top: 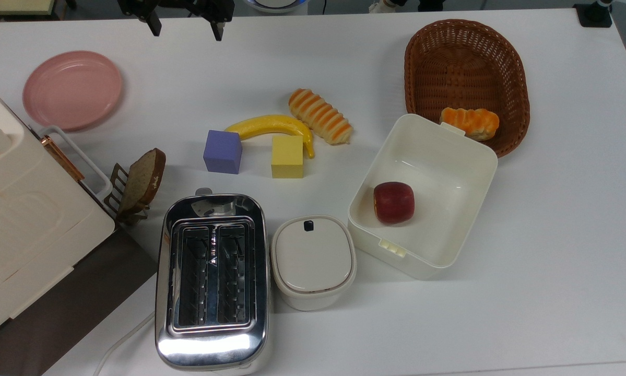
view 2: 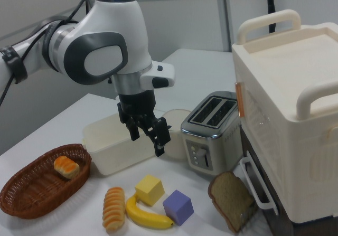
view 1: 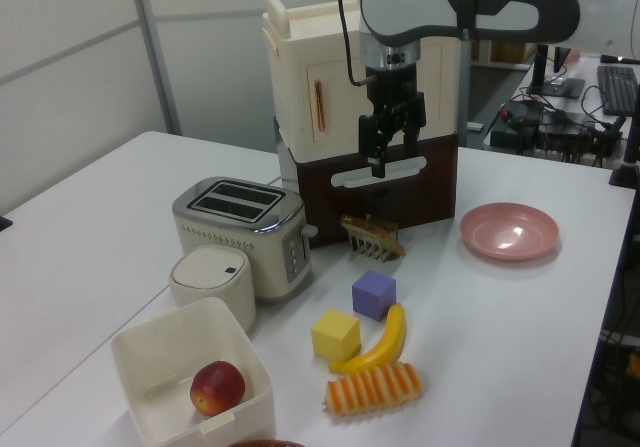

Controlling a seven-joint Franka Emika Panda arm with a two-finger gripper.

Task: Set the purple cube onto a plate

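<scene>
While resting untouched on the white tabletop (top: 500, 292) beside the pale yellow cube (top: 287, 156), small matte purple cube (top: 222, 151); round dusty-pink plate (top: 72, 90) empty. Gripper (top: 186, 26) aloft, fingers wide, holding nothing. Everything left.

The arm (view 2: 100, 51) has smooth white shells with dark grey panels at the joints, and a small blue light glows on top of the big rounded joint. A black cable runs along it, and below a silver wrist ring sits the black gripper (view 2: 147, 137) with two black fingers (view 2: 160, 146).
</scene>
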